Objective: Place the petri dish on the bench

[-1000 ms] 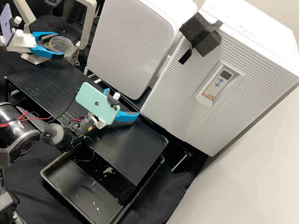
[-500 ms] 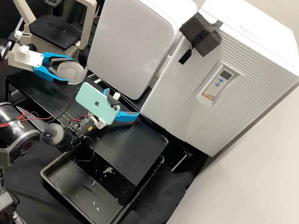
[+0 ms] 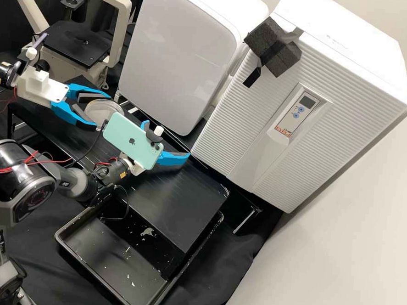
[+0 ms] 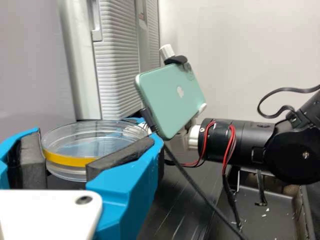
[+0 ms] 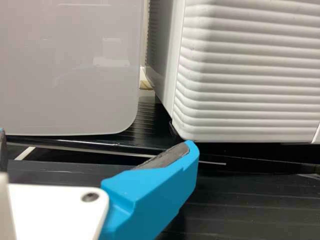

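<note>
One petri dish (image 3: 106,109) is clasped by the left pincer (image 3: 103,112) over one surface (image 3: 181,211), left of centre in the high view; the right pincer (image 3: 167,139), nearer centre, is released, two fingers parted.

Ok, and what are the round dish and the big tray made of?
The dish looks like clear, glossy plastic, maybe glass: you can see through it. The tray seems smooth black plastic, slightly shiny: light glints on its rounded rim.
</note>
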`<action>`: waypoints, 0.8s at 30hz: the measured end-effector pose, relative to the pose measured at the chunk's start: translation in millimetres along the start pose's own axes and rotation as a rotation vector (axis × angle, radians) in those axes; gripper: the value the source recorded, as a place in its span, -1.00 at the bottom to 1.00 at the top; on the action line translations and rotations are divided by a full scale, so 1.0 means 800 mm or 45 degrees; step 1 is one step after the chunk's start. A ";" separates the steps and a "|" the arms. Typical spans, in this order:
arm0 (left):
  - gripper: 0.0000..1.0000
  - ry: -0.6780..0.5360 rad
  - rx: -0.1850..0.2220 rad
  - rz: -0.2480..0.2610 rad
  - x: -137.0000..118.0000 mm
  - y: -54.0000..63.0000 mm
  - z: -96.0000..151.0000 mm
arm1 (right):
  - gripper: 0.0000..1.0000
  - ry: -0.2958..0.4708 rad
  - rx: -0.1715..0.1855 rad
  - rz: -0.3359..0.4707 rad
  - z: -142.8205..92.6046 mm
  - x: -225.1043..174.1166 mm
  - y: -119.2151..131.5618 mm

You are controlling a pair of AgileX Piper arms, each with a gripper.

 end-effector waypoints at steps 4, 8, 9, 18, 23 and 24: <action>-1.00 -0.011 -0.036 -0.024 0.014 -0.009 -0.003 | 1.00 -0.008 0.007 0.004 0.001 0.000 0.000; -1.00 -0.014 -0.091 -0.008 0.019 -0.016 -0.004 | 1.00 -0.036 0.030 0.017 0.003 0.000 0.001; -1.00 -0.018 -0.096 -0.008 0.020 -0.018 -0.004 | 1.00 -0.039 0.033 0.019 0.004 0.000 0.001; -1.00 -0.019 -0.126 0.018 0.023 -0.022 -0.009 | 1.00 -0.046 0.041 0.026 0.004 0.000 0.002; -1.00 0.075 -0.155 -0.054 0.009 -0.037 -0.024 | 1.00 -0.033 0.034 0.028 0.003 0.000 0.002; -1.00 0.092 -0.159 -0.067 0.006 -0.040 -0.027 | 1.00 -0.033 0.034 0.028 0.003 0.000 0.002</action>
